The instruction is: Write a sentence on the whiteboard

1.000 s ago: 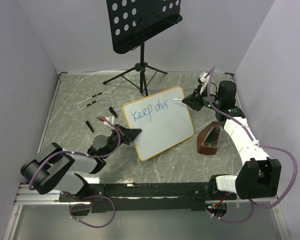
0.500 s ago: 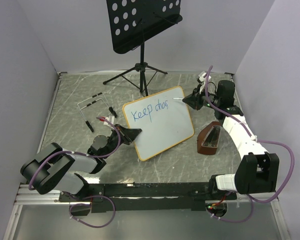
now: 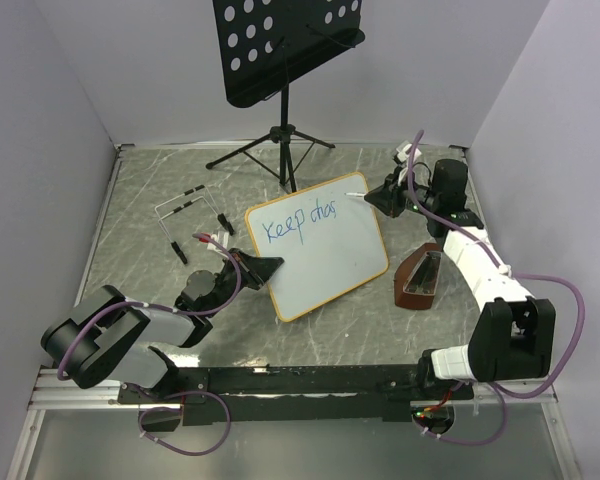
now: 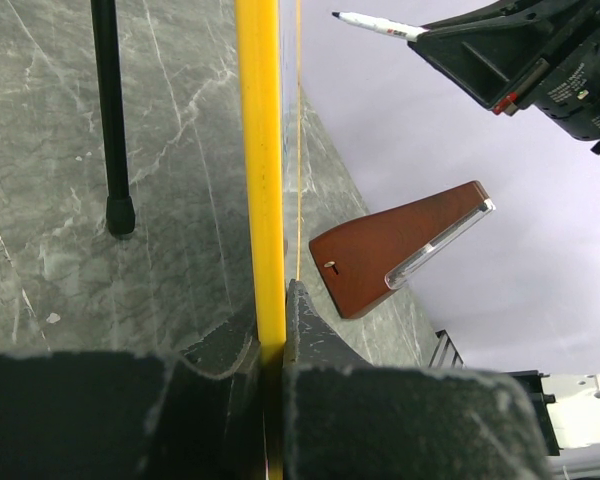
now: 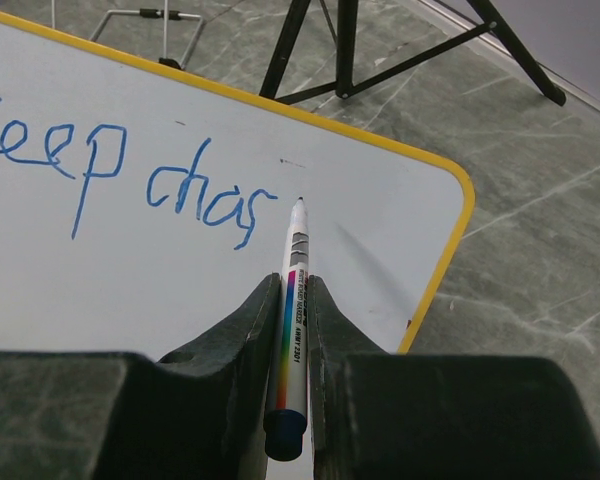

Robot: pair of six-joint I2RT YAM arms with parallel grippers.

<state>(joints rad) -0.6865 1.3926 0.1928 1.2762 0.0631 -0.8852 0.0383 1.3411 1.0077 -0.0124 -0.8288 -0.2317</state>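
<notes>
The whiteboard [image 3: 320, 250] with its orange-yellow frame stands tilted on the table. My left gripper [image 3: 265, 267] is shut on its left edge, which runs as a yellow strip [image 4: 260, 180] in the left wrist view. Blue lettering [image 3: 298, 222] reads "Keep chas" in one line, and it also shows in the right wrist view [image 5: 130, 175]. My right gripper [image 3: 385, 198] is shut on a white marker [image 5: 294, 290]. The marker tip [image 5: 299, 203] is just right of the last "s", close to the board surface [image 5: 360, 240].
A black music stand [image 3: 280, 60] on a tripod stands behind the board. A brown wooden metronome [image 3: 420, 277] lies right of the board, also in the left wrist view [image 4: 400, 245]. A wire holder with black feet lies at the left.
My right arm has shifted slightly toward the far side and the marker tip has edged right along the top line. The lettering reads the same. The left arm has not moved.
</notes>
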